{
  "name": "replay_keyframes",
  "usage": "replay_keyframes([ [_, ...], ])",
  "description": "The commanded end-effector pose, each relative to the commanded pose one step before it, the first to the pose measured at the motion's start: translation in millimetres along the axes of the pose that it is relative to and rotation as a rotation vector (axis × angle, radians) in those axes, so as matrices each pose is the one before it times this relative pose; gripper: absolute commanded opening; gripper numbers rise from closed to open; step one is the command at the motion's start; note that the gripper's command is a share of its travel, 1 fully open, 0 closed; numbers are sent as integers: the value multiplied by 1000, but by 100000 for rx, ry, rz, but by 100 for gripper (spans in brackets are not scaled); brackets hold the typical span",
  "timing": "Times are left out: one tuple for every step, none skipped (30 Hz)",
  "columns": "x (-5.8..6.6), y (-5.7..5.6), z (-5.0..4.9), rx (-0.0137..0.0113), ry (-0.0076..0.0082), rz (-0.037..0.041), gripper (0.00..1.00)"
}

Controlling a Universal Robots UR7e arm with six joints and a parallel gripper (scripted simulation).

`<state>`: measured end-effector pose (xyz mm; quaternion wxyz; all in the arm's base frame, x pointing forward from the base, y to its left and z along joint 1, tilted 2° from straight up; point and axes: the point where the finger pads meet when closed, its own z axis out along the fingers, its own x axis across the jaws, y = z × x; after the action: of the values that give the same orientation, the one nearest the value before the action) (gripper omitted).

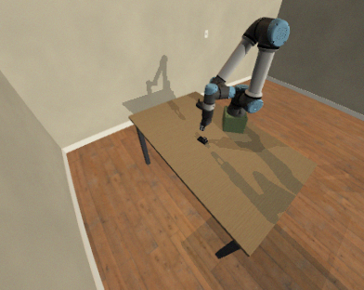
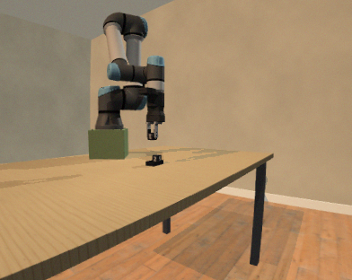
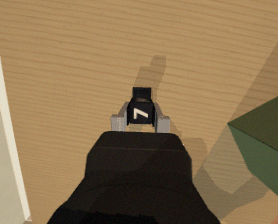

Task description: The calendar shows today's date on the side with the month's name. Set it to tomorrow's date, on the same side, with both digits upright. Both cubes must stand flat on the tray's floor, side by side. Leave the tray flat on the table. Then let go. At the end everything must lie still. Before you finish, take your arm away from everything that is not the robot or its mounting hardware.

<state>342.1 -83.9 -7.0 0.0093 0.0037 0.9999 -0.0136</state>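
Above the tray [image 2: 154,163], the gripper [image 3: 140,123] hangs with a cube [image 3: 141,112] clamped between its fingers; the cube's upper face shows a white 7 in the wrist view. I read the grip as firm, the jaws standing at about the cube's width. The tray sits flat on the table [image 2: 124,197], in front of the green pedestal [image 2: 108,144] that carries the arm. In the exterior view a cube [image 2: 157,158] with a pale digit, too small for me to read surely, stands in the tray; the one I carry is well clear of it, up in the air. In the wrist view the tray shows only as a dark patch just beyond the held cube, so I cannot tell how well the cube lines up with the free slot.

I judge the step in hand to be carrying the turned cube back to the tray. Next I need to centre it over the free place beside the seated cube, check the wanted digit faces the month side and stands upright, lower it straight until it rests flat on the tray floor, then open and lift away without nudging either cube.
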Motion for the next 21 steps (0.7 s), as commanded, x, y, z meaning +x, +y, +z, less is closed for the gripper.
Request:
replay_keyframes([
  [-200,-116,9464,14,-42,-2,57],
  [-3,1,2777,0,0,0,57],
  [-4,0,2983,0,0,0,57],
  [-12,-4,3147,0,0,0,57],
  [-3,1,3280,0,0,0,57],
  [-2,2,3367,0,0,0,57],
  [-14,-5,3405,0,0,0,57],
  [-7,-1,3411,0,0,0,57],
  [0,0,0,0,0,0,57],
  [0,0,0,0,0,0,57],
  [0,3,3378,0,0,0,57],
  [-10,-3,3297,0,0,0,57],
  [-10,-3,3185,0,0,0,57],
  [1,3,3043,0,0,0,57],
  [-10,-4,2862,0,0,0,57],
  [-5,-1,2659,0,0,0,57],
  [-3,0,2432,0,0,0,57],
  [-6,-1,2183,0,0,0,57],
  [-5,-1,1921,0,0,0,57],
  [6,5,1654,0,0,0,57],
  [-11,-6,1373,0,0,0,57],
])
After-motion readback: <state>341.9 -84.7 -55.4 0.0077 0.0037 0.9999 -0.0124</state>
